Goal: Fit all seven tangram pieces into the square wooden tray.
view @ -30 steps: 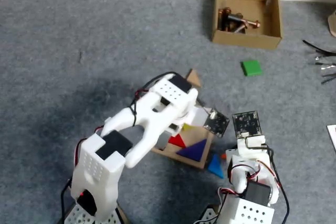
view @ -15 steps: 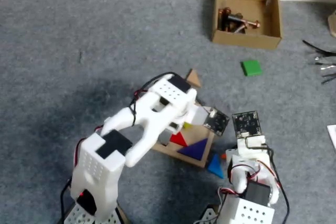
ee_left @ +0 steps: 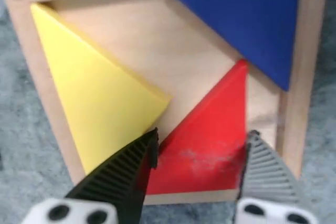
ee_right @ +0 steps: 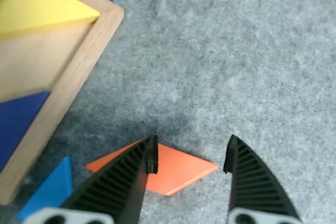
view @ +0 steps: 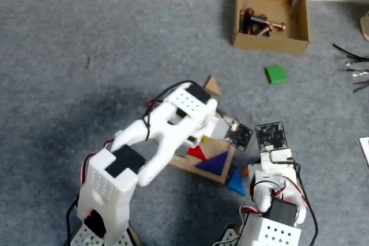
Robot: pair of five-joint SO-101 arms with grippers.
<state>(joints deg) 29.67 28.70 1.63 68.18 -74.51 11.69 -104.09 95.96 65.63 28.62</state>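
While the high view looks down on the grey, felt-like bench (view: 69,56), we see the white left arm (view: 173,125) stretched over the square wooden tray (view: 226,159), with the right arm (view: 271,200) just beside the tray's near corner. From up there we also make out a green square (view: 276,74) lying well apart from the tray, a tan triangle (view: 213,86) just past the left arm, a small blue triangle (view: 236,182) on the bench beside the tray, and an open cardboard box (view: 300,18) of copper-coloured metal parts (view: 259,24) at the far edge. The left wrist view takes us inside the tray: a yellow triangle (ee_left: 100,108) fills one corner, a large blue triangle (ee_left: 252,19) lies along the opposite wall, and a scuffed red triangle (ee_left: 210,145) lies flat between them. The left gripper (ee_left: 199,148) is spread wide, one ribbed black finger and one grey finger on either side of the red triangle; we cannot tell whether they touch it. The right wrist view gives us the right gripper (ee_right: 191,148), released, hanging over a flat orange piece (ee_right: 168,174) on the bench near the tray's pale wooden rim.
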